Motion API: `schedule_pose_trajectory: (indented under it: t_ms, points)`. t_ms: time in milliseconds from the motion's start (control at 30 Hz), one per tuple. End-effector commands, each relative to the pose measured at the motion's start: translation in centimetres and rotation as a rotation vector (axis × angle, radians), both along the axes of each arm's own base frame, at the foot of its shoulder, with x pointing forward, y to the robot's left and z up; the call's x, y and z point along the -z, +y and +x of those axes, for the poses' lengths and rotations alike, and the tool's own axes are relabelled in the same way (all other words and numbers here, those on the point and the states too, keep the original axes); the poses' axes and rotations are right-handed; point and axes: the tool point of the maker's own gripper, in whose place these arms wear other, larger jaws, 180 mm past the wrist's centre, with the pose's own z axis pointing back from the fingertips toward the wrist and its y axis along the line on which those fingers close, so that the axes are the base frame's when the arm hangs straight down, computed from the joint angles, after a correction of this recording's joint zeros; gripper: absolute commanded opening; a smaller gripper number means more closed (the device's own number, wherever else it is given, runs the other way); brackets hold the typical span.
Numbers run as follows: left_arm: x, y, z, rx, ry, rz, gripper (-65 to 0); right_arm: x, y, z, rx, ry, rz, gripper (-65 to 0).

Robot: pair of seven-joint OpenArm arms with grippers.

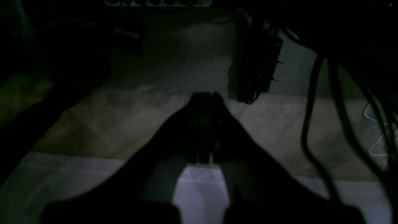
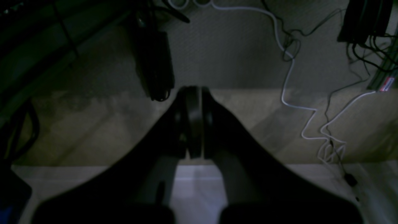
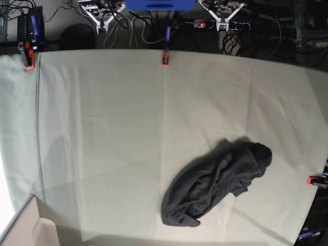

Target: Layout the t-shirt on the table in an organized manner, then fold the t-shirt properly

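Note:
The t-shirt [image 3: 215,182] lies crumpled in a dark heap on the table [image 3: 102,128], toward the front right in the base view, with no graphic showing. Both grippers appear at the top edge of the base view. In the dim left wrist view my left gripper [image 1: 205,96] is shut, fingers pressed together with nothing between them. My right gripper [image 2: 194,91] is likewise shut and empty in the right wrist view. Both wrist views look at a dark floor area, and the t-shirt is out of view there.
Red-orange clamps [image 3: 165,58] [image 3: 28,60] [image 3: 315,180] grip the pale cloth at the table's edges. A cardboard box [image 3: 25,228] sits at the front left corner. Cables [image 2: 292,77] and dark equipment [image 2: 155,62] lie on the floor beyond the grippers.

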Motion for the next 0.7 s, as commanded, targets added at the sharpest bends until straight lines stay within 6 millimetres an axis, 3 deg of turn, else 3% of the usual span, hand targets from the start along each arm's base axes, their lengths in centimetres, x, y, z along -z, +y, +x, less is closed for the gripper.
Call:
schedule_pose_trajectory:
  t_ms: [0, 100, 367, 667]
  points:
    - [-0.1, 1.0, -0.8, 0.007, 0.003, 0.017, -65.0, -0.1, -0.1, -1.3, 0.002, 0.024, 0.010, -65.0]
    - [-0.6, 1.9, -1.4, 0.009, -0.029, 0.027, -65.0, -0.2, -0.3, -3.2, 0.001, 0.050, 0.007, -65.0]
    - [-2.4, 3.8, -3.9, 0.036, -0.080, 0.045, -65.0, -2.1, -1.9, -4.9, -0.025, -0.041, -0.020, -65.0]
    - [-4.8, 4.6, -6.2, 0.070, -0.118, 0.047, -65.0, -7.1, -4.8, -5.9, -0.098, -0.179, -0.064, -65.0]
